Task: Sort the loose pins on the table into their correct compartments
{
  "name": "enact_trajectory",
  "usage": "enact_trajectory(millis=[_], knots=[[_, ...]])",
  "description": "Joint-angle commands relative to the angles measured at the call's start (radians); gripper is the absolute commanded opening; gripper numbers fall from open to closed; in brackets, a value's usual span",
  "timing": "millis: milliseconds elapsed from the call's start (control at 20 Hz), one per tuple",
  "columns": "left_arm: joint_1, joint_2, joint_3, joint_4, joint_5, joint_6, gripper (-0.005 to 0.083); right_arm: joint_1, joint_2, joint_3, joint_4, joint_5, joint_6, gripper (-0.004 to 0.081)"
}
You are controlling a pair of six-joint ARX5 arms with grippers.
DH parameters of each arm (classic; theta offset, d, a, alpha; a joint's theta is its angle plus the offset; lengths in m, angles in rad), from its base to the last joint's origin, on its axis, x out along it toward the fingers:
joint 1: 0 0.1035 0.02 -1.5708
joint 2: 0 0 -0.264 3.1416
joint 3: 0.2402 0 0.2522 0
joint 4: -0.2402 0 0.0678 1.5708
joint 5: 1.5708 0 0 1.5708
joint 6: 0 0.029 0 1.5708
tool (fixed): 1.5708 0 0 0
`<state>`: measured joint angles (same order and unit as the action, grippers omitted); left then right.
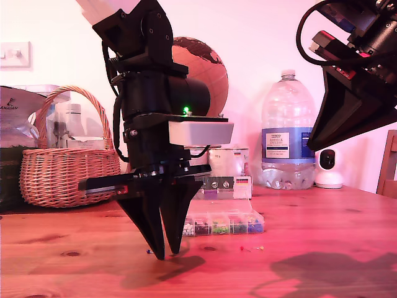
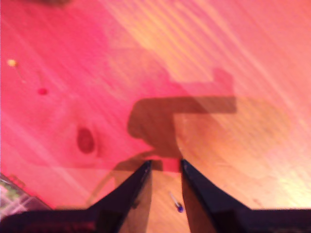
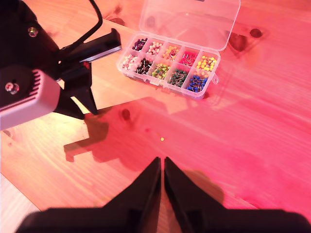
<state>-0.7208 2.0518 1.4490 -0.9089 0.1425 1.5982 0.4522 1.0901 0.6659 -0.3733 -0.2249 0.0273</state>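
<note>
Fingertips of my first gripper (image 1: 166,253) stand on or just above the reddish-brown pine plank table (image 1: 322,236), jaws slightly apart with nothing between them. A tiny blue ball-headed pin with a thin metal shaft (image 2: 179,208) lies in the gap between those jaws in the first wrist view; the exterior view shows it (image 1: 149,252) just beside the fingertip on that view's left. Between the first gripper and the low clear plastic compartment box (image 3: 167,63), a red-headed pin (image 1: 242,249) and a yellow-headed pin (image 1: 261,248) lie loose on the table, close together, near the box's front edge. The box's hinged clear lid (image 3: 189,19) stands open; its compartments hold colour-sorted pins. My second gripper (image 3: 162,167) hangs well above the table, jaws almost together and holding nothing.
</note>
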Motion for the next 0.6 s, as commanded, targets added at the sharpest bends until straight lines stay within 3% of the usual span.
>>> enact_trajectory(millis=[0, 550], knots=[[0.005, 0.037, -0.034, -0.013, -0.026, -0.002, 0.0168, -0.004, -0.002, 0.015, 0.01, -0.001, -0.002, -0.0012], [0.047, 0.037, -0.034, -0.004, -0.083, -0.005, 0.0168, -0.004, -0.002, 0.015, 0.01, -0.001, -0.002, -0.0012]])
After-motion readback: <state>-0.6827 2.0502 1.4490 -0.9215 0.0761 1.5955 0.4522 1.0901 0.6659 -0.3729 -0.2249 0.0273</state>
